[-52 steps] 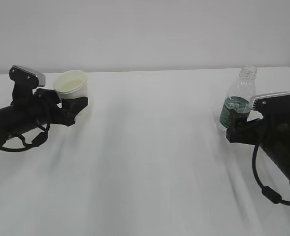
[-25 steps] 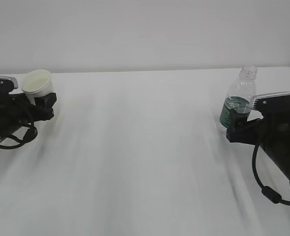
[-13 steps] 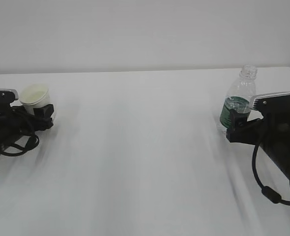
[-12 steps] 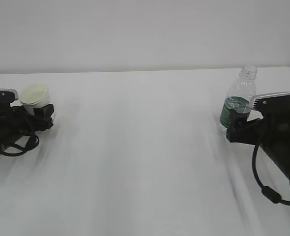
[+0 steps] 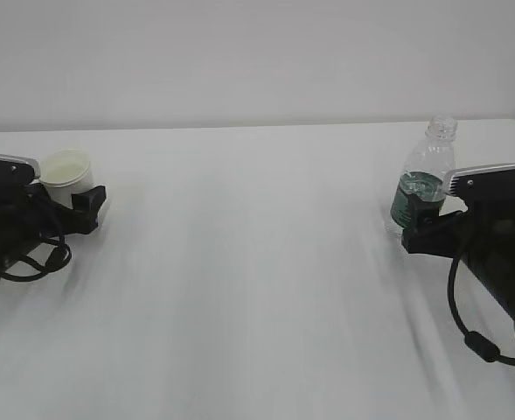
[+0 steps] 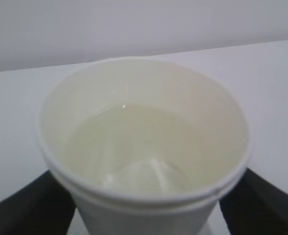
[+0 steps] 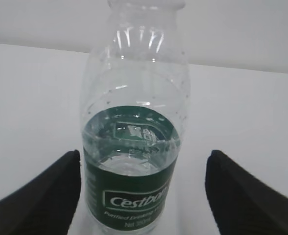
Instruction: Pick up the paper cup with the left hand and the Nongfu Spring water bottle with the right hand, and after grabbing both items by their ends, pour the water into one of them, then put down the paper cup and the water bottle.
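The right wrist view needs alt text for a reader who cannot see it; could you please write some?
A clear, capless water bottle with a dark green label stands upright on a white table, partly filled with water. The right pincer frames it, a black finger on each side, clear of the bottle.

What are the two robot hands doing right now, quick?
Left hand: jaws open beside the paper cup, which stands on the table.
Right hand: jaws open, clear of the water bottle.

The paper cup (image 6: pixel 143 147) base is cut off by the left wrist view's bottom edge; the Cestbon water bottle (image 7: pixel 134 142) mouth by the top.
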Tool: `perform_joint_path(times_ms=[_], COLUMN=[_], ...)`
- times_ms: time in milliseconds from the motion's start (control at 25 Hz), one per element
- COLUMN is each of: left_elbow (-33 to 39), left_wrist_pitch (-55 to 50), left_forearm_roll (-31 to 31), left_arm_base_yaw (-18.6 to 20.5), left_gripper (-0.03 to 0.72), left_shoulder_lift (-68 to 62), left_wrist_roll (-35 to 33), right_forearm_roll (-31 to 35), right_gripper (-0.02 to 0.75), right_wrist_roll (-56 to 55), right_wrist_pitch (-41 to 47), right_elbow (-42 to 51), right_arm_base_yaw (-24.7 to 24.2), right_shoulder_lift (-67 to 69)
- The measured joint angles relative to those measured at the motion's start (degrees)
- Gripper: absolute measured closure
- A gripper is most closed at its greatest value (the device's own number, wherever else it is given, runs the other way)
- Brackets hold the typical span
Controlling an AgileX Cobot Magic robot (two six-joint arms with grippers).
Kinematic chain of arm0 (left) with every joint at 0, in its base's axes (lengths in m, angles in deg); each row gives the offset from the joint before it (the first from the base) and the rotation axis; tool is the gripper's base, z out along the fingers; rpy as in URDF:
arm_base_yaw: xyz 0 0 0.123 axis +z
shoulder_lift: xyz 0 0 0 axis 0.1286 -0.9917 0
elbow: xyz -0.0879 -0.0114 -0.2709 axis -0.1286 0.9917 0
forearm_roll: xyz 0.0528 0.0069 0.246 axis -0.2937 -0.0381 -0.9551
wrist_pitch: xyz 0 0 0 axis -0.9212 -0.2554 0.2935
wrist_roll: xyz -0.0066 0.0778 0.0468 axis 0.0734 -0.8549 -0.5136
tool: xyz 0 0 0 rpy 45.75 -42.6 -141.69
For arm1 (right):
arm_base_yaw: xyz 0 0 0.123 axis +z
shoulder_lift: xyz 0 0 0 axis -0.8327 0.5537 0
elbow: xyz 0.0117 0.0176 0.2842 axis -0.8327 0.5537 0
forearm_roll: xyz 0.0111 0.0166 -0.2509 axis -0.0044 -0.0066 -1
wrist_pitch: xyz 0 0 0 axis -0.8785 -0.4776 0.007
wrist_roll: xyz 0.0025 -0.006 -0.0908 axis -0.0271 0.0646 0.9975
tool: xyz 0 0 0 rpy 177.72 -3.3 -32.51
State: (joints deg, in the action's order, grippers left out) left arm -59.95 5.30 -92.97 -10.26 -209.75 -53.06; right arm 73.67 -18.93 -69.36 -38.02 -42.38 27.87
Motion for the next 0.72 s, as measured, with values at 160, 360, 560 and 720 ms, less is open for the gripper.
perform_joint_path(times_ms=[160,360,560,720], left_elbow=[0.24,2.88,6.89,9.60], left_wrist_pitch=[0.11,0.22,0.22,0.35], left_forearm_roll=[0.00,0.00,0.11,0.11], left_arm_base_yaw=[0.00,0.00,0.00,0.00], left_gripper=[0.043,0.044,0.055,0.064], left_shoulder_lift=[0.00,0.46,3.68,5.40], left_wrist_roll=[-0.03,-0.12,-0.68,-0.84], right_forearm_roll=[0.00,0.00,0.00,0.00], right_gripper=[0.145,0.145,0.145,0.146], right_wrist_roll=[0.00,0.00,0.00,0.00], right_wrist_pitch=[0.00,0.00,0.00,0.00], right_elbow=[0.00,0.00,0.00,0.00], right_arm_base_yaw=[0.00,0.00,0.00,0.00], right_shoulder_lift=[0.00,0.00,0.00,0.00])
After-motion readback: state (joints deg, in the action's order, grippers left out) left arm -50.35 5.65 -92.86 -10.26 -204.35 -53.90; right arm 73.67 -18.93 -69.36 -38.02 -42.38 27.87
